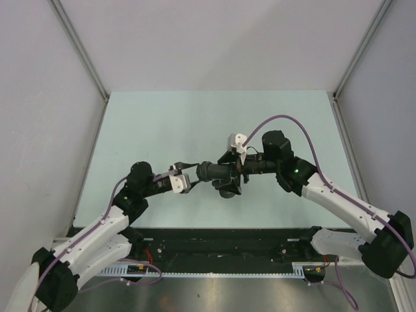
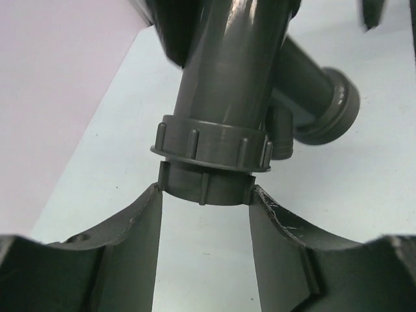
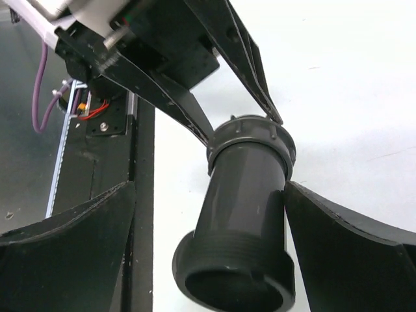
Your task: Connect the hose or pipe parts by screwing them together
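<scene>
Surface: pale green table [image 1: 162,123], matt, closed in at 9, 12 and 3 o'clock by plain grey walls [image 1: 195,39], with aluminium rails [image 1: 79,47] down the corners. At 6 o'clock a black strip [image 1: 214,242], then a bare metal plate [image 1: 247,292]. Purple cables [image 1: 281,117] along both arms; a small green light [image 1: 296,171] on the left arm.

Dark grey pipe [image 1: 214,172]: held above table centre, between the two grippers. Long axis runs 9 to 3 o'clock in the top view. Carries a ribbed nut [image 2: 211,146] at the 9 o'clock end and a threaded mouth [image 3: 234,273] at the 3 o'clock end, facing the right wrist camera. Throws a branch [image 2: 318,97] off the main tube toward 6 o'clock, ending in a second threaded rim. The pipe clears the table.

Left gripper [image 1: 195,175]: enters from 8 o'clock. Clamped on the pipe's ribbed end, one finger [image 2: 130,240] against each side, just short of the nut.

Right gripper [image 1: 235,172]: enters from 4 o'clock. Jaws spread wide about the main tube. One finger [image 3: 351,247] touching or just beside the tube wall, the other [image 3: 65,247] well apart from it. No hold on the pipe from this side.
</scene>
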